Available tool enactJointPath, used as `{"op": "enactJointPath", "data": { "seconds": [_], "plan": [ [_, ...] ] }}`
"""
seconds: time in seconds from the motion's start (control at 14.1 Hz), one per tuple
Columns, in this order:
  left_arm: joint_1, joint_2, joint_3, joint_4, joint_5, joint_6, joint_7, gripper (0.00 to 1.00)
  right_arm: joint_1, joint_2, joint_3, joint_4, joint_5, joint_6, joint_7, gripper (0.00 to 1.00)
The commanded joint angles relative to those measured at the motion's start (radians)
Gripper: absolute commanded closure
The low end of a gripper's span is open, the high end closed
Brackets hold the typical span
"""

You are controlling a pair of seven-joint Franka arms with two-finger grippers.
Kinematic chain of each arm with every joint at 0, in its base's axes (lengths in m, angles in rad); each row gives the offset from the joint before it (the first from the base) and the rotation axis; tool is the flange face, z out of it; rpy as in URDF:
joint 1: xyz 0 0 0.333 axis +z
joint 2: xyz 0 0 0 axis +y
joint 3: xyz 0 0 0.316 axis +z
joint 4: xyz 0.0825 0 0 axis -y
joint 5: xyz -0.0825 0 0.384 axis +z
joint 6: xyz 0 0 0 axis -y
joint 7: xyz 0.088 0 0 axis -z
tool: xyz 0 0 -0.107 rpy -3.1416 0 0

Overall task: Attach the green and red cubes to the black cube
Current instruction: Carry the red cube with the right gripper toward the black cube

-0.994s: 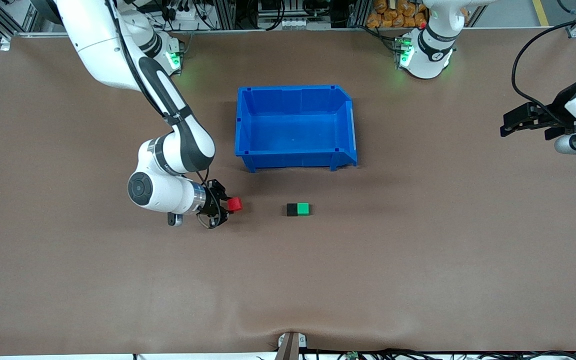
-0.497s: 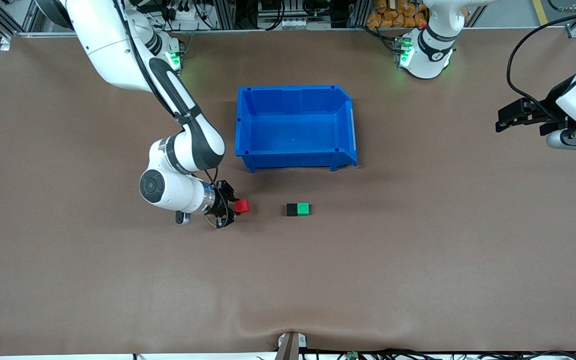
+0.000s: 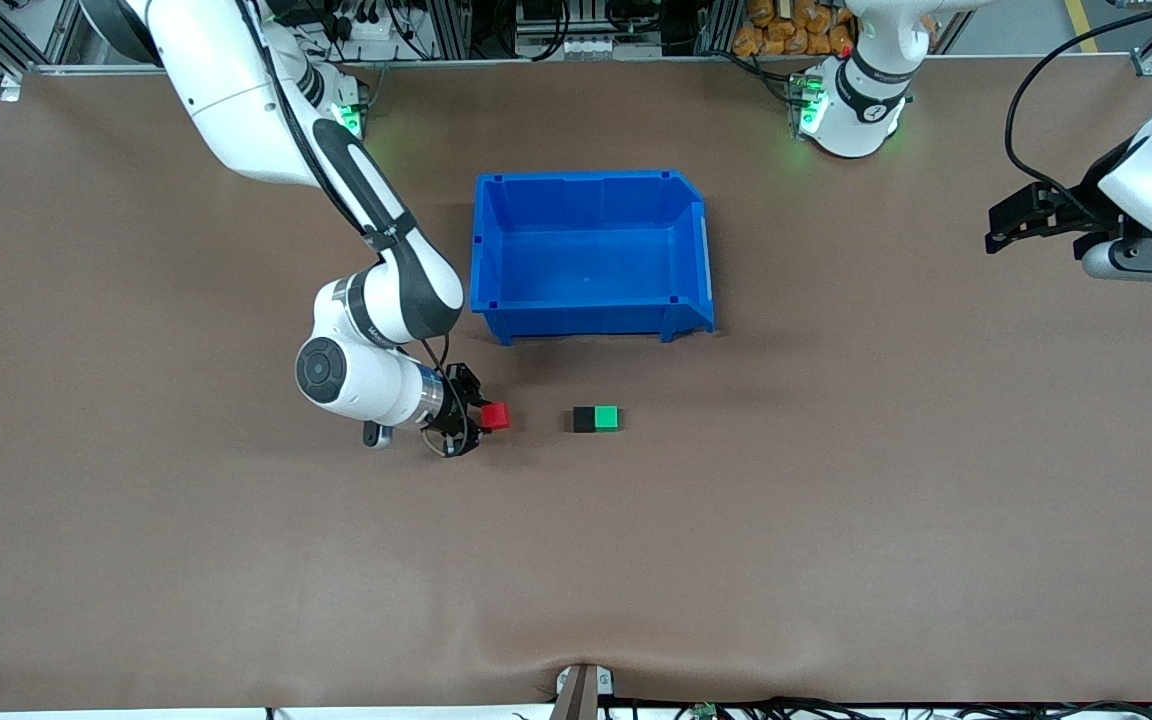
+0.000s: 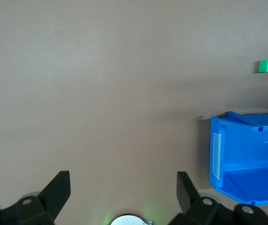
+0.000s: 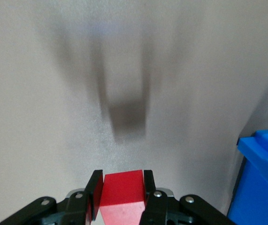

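Black cube (image 3: 585, 420) sits on the table (image 3: 836, 520), touching the green cube (image 3: 607, 418) on its left-arm side; both lie nearer the front camera than the blue bin (image 3: 591, 255). Right gripper (image 3: 481, 418) is clamped on the red cube (image 3: 495, 416), held just above the table, near the black cube toward the right arm's end. Left gripper (image 3: 1001, 228) waits over the table's left-arm end, fingers (image 4: 58, 190) spread wide and holding nothing.

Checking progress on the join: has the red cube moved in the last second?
Yes. Held in the right pincer, the red cube has moved toward the black cube, which lies joined to the green cube.
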Motion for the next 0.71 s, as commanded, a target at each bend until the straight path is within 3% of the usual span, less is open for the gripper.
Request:
{"op": "enactJointPath", "data": {
  "seconds": [0.0, 0.64],
  "plan": [
    [0.006, -0.027, -0.007, -0.026, -0.004, 0.016, -0.013, 0.0, 0.02, 0.032, -0.006, 0.034, 0.025, 0.011, 0.044, 1.0],
    [0.0, -0.025, -0.028, -0.023, -0.001, 0.014, -0.075, 0.0, 0.063, 0.089, -0.006, 0.091, 0.025, 0.071, 0.134, 1.0]
  ]
}}
